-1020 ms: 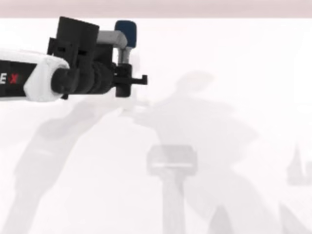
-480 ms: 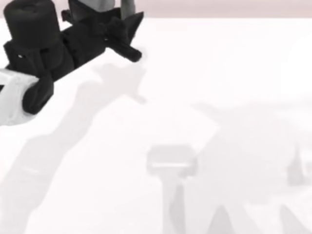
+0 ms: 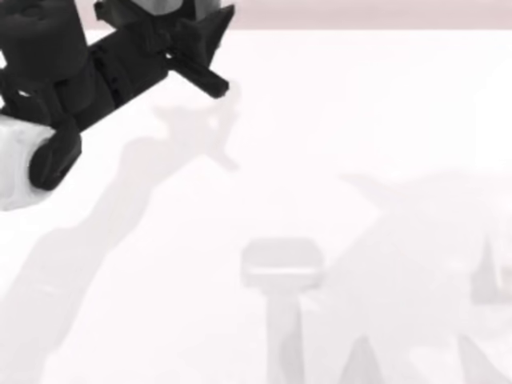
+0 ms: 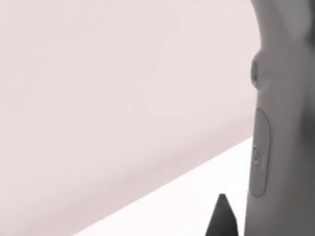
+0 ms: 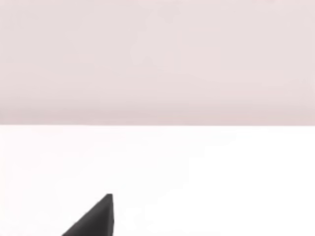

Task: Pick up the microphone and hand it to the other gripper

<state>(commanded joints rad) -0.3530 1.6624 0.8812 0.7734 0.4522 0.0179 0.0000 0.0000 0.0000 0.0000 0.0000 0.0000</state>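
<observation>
The counter is a broad white surface crossed only by soft arm shadows; the left arm now fills the top view's far-left corner, tilted higher and closer to the camera than a second ago, when it lay level with the microphone's blue head plain beside it; that reads as a lift under way. The left pincer sits at the frame's top edge, its fingers pinching the microphone, whose grey handle runs close past the left wrist camera with a small button panel showing; the blue head has gone out of sight above the frame. The right arm is absent from the top view; its wrist view shows only one dark fingertip, so I cannot tell how the right pincer stands. Pickup looks done; the handover still waits on the right arm's approach.
</observation>
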